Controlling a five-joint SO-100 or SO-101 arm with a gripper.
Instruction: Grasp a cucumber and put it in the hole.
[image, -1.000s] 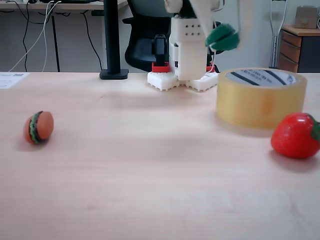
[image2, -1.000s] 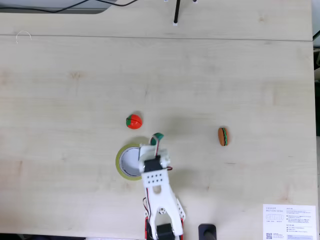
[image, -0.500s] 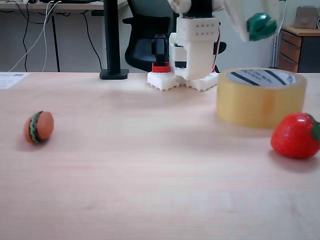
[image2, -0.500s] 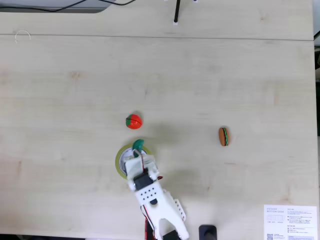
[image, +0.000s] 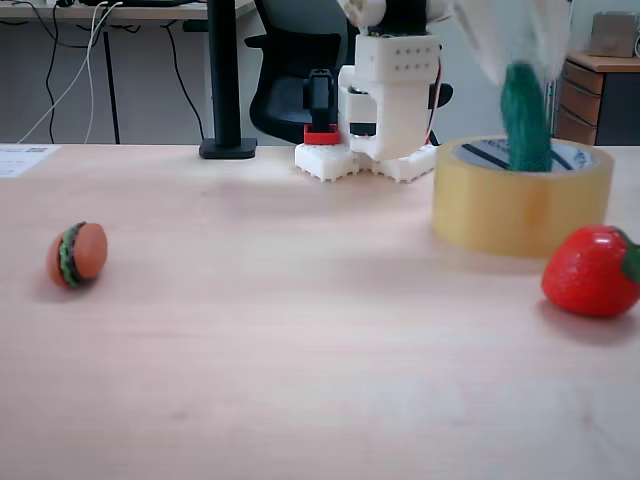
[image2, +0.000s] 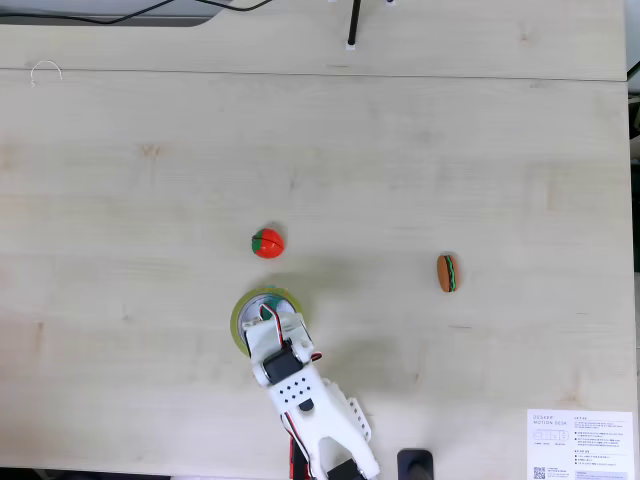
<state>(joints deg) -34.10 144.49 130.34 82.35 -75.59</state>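
Upright, the cucumber (image: 526, 120) drops into the hole (image: 500, 152).

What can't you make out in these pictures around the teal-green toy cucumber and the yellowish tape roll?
- Gripper, low fixed view: blurred and cut by the top edge; open or shut is unclear.
- Teal-green toy cucumber, same view: its lower end is hidden by the yellowish tape roll's wall.
- Hole, top-down fixed view: largely covered by the arm; only a green sliver shows.

We read no text: white printed sheet (image2: 580, 444) at table's (image2: 450, 150) bottom right corner carries QR code and lines too small to make out.
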